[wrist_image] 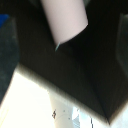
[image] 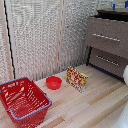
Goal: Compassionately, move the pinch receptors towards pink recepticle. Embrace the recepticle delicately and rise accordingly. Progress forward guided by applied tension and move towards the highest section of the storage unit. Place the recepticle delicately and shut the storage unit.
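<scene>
The storage unit (image: 102, 47) is a dark brown dresser at the exterior view's right. Its highest section (image: 106, 36) stands pulled out, with a silver bar handle. Just above the dresser's top, at the frame's upper edge, only the two blue tips of the pinch receptors (image: 119, 5) show, set apart. In the wrist view the pale pink recepticle (wrist_image: 65, 20) lies against the drawer's dark inside. A blue fingertip (wrist_image: 2, 20) sits at one frame edge and a dark finger at the other, both clear of the mug. The recepticle is hidden in the exterior view.
A red plastic basket (image: 22, 100) stands at the exterior view's lower left on the light wooden floor. A red bowl (image: 53, 82) and a colourful box (image: 76, 78) are in the middle. A white rounded part (image: 125, 75) shows at the right edge.
</scene>
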